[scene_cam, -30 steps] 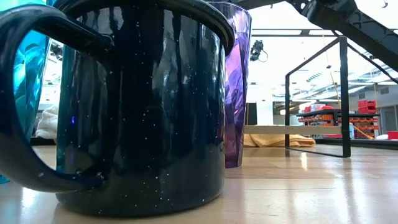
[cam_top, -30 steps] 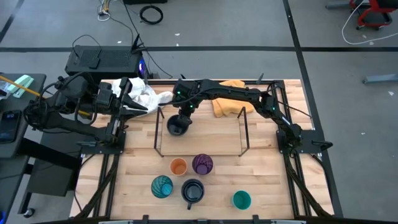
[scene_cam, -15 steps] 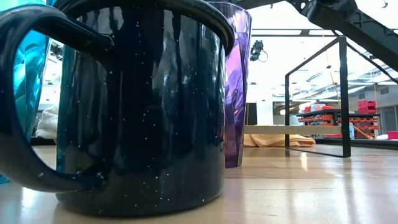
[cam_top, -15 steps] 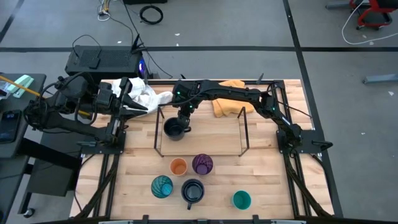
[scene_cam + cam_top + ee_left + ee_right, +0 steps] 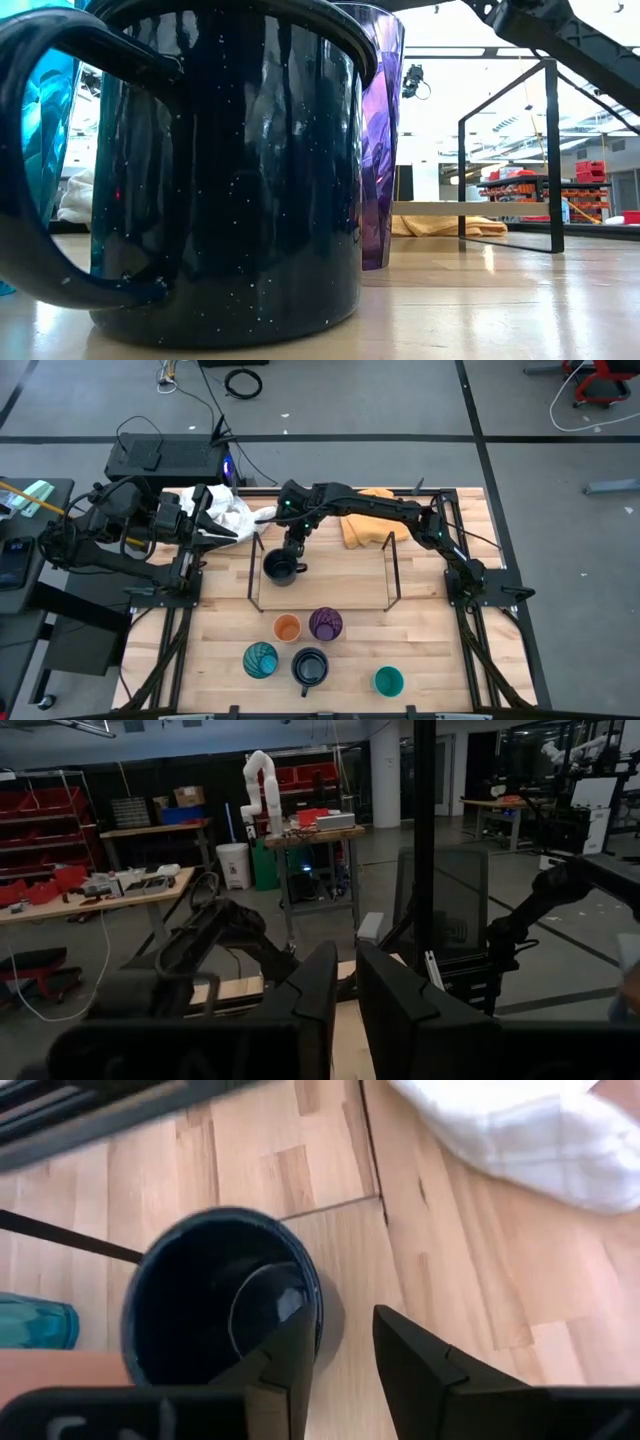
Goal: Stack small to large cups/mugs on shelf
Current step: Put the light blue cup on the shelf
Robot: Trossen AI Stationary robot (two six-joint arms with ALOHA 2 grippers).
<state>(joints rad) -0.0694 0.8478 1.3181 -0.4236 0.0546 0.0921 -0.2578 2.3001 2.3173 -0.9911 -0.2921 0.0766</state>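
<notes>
A dark navy mug (image 5: 282, 569) stands upright on the left end of the shelf (image 5: 335, 582), also seen from above in the right wrist view (image 5: 215, 1295). My right gripper (image 5: 345, 1355) hovers open just above the mug's far rim, with only wood showing between its fingers. Lined up on the table nearer me are an orange cup (image 5: 287, 628), a purple tumbler (image 5: 325, 624), a patterned teal tumbler (image 5: 260, 659), a second navy mug (image 5: 310, 666) and a teal cup (image 5: 388, 681). My left gripper (image 5: 348, 1005) waits at the far left, pointing level, fingers almost together and holding nothing.
A white cloth (image 5: 235, 512) and a yellow cloth (image 5: 365, 525) lie behind the shelf at the table's far edge. The shelf's black wire rails (image 5: 394, 570) rise at both ends. In the low view the second navy mug (image 5: 230, 180) fills the foreground.
My right gripper has let go of the navy mug and drawn back a little toward the table's far edge. The mug is now mostly uncovered and stands by itself on the shelf's left end.
</notes>
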